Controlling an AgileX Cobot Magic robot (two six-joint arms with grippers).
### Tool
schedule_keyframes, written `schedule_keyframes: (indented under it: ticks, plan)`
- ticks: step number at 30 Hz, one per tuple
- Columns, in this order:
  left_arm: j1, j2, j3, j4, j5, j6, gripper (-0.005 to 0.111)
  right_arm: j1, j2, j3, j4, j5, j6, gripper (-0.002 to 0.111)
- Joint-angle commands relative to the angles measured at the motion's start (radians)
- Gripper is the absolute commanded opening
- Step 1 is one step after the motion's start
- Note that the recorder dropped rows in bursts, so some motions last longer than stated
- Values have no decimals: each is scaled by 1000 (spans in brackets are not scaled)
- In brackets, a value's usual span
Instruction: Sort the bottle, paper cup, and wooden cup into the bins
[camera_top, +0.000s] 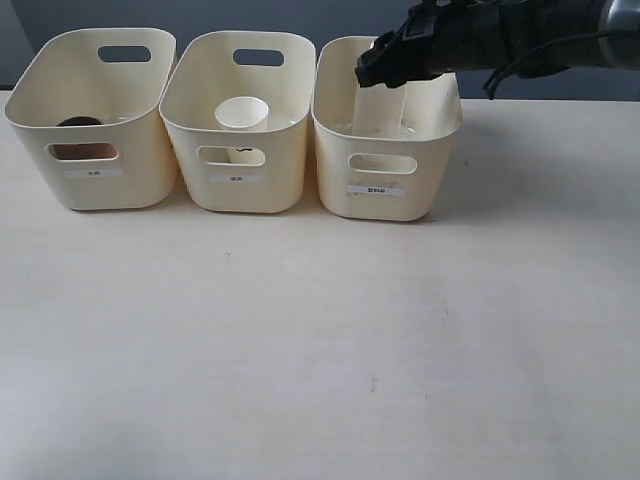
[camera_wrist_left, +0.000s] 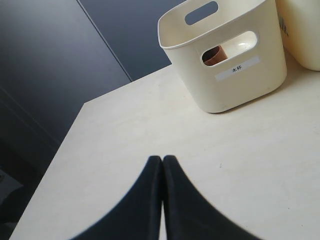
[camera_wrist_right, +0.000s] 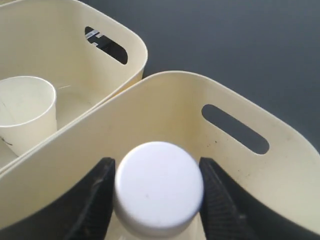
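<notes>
The bottle (camera_top: 381, 112) hangs from my right gripper inside the right bin (camera_top: 432, 178). My right gripper (camera_top: 377, 62) hangs over that bin, shut on the bottle's white cap (camera_wrist_right: 158, 187), with one black finger pressed to each side (camera_wrist_right: 156, 165). The paper cup (camera_top: 241, 113) sits upright in the middle bin (camera_top: 190, 150) and shows beside the bottle's bin in the right wrist view (camera_wrist_right: 25, 112). The wooden cup (camera_top: 80, 151) lies in the left bin (camera_top: 35, 140); it shows brown through the handle cut-out (camera_wrist_left: 214, 54). My left gripper (camera_wrist_left: 162, 159) is shut and empty above the bare tabletop, outside the exterior view.
The three bins stand side by side along the table's far edge, touching or nearly so. The pale table (camera_top: 320, 350) stretches in front of them. A dark wall lies behind, and the table's left edge (camera_wrist_left: 65, 145) shows in the left wrist view.
</notes>
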Motion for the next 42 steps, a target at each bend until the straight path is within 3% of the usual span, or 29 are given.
schedule_keyframes:
  ticks: [1, 5, 7, 12, 22, 33, 35, 38, 42]
  plan:
    - [-5, -3, 2, -4, -6, -6, 0, -5, 16, -9, 12, -10, -7, -1]
    - [-5, -3, 2, -4, -6, -6, 0, -5, 38, -9, 12, -5, -7, 1]
    - [-5, -3, 2, -4, -6, -6, 0, -5, 48, -9, 12, -5, -2, 9]
    - [-5, -3, 2, -4, -6, -6, 0, -5, 57, -9, 24, 3, -2, 41]
    - [-5, -3, 2, -4, -6, -6, 0, -5, 48, -9, 30, 67, 0, 61]
    - [-5, -3, 2, -4, -6, -6, 0, -5, -94, -9, 15, 91, 70, 58]
    - [-5, -3, 2, -4, -6, -6, 0, -5, -132, 4, -19, 113, 108, 45]
    - [-5, -3, 2, -4, -6, -6, 0, -5, -204, 53, -87, 134, 110, 4]
    - [-5, -3, 2, -4, -6, -6, 0, -5, -335, 202, -96, 20, 113, 1]
